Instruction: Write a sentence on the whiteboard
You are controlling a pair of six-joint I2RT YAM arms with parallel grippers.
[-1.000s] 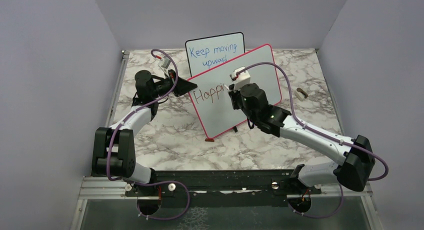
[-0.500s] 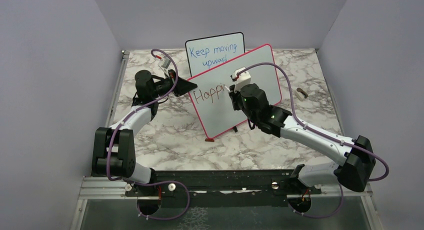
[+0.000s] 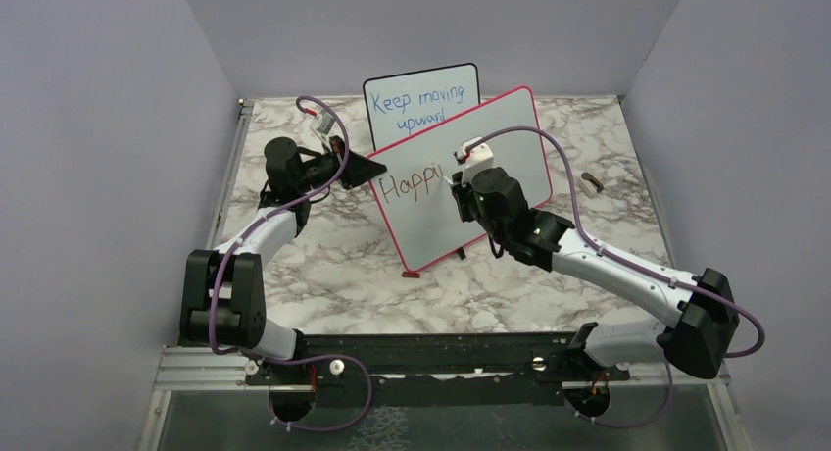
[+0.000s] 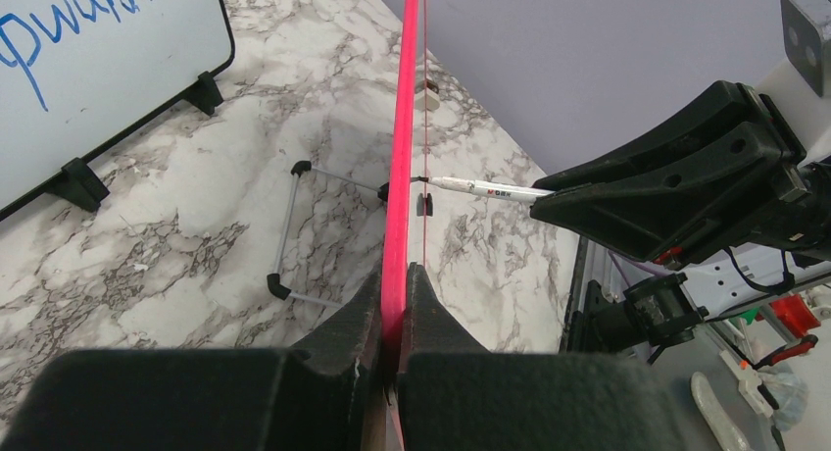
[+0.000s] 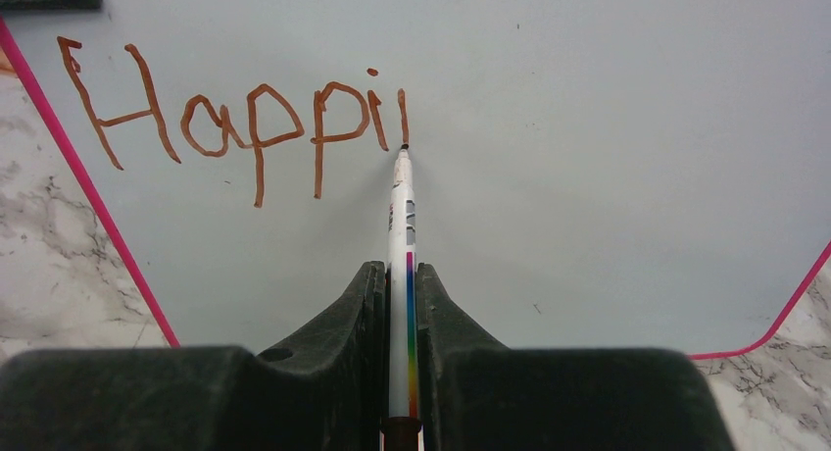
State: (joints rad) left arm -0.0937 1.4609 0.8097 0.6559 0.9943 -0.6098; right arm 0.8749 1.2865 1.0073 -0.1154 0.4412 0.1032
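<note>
The whiteboard (image 3: 514, 137), white with a pink-red frame, stands tilted at mid table. Brownish-red writing on it reads "Happi" plus one fresh downstroke (image 5: 235, 123); it also shows in the top view (image 3: 407, 185). My left gripper (image 3: 365, 169) is shut on the board's left edge, seen edge-on in the left wrist view (image 4: 402, 176). My right gripper (image 5: 402, 275) is shut on a white marker (image 5: 400, 235) with a rainbow stripe. The marker's tip touches the board at the bottom of the new stroke. The marker also shows in the left wrist view (image 4: 490, 188).
A smaller black-framed board (image 3: 421, 103) with blue "Keep moving upward" stands behind the whiteboard. A small cap-like object (image 3: 590, 183) lies at the right of the marble table. The whiteboard's wire stand (image 4: 294, 225) rests behind it.
The right gripper has moved slightly down and right along the board, drawing a new vertical stroke after "Happi". The left gripper and board have not moved.
</note>
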